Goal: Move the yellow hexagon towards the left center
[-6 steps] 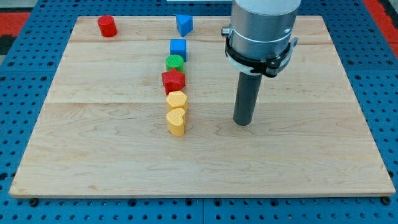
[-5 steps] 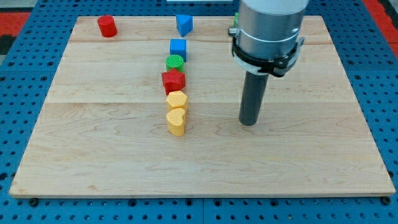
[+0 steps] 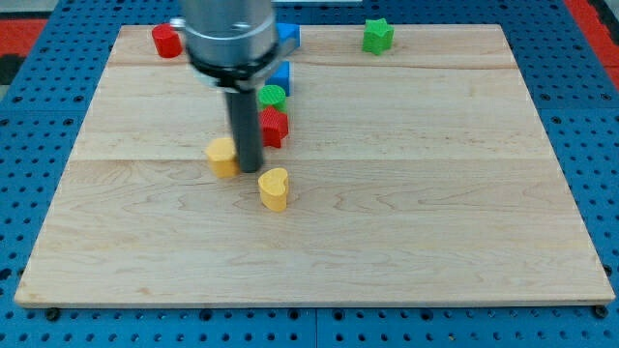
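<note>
Wooden board point(image 3: 435, 193): my tip point(image 3: 249, 169) seemingly touching yellow hexagon point(image 3: 222, 157).

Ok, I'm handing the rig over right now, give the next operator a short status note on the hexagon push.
My tip sits on the board right beside the yellow hexagon, on its right side, looking in contact or nearly so.
The hexagon lies a little left of the board's middle column, apart from the yellow heart below and to its right.
The red block and green round block sit just right of the rod.
Done: hexagon separated from the column.
Left: keep pushing it leftwards; the left centre is still well off.
</note>
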Controlling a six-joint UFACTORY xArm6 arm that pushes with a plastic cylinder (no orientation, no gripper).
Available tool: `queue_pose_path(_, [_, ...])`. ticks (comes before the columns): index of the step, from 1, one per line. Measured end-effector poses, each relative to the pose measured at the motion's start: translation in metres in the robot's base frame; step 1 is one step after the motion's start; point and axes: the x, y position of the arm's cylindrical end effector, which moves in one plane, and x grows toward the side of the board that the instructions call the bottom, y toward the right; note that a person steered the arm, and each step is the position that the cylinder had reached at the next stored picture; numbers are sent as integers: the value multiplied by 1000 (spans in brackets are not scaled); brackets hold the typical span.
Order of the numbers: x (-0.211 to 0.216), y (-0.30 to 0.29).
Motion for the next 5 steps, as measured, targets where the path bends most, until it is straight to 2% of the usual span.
queue_pose_path(1, [-19,-49])
queue_pose_path(3, [23,-66])
queue_pose_path(4, [6,-82])
queue_pose_path(5, [-36,-83])
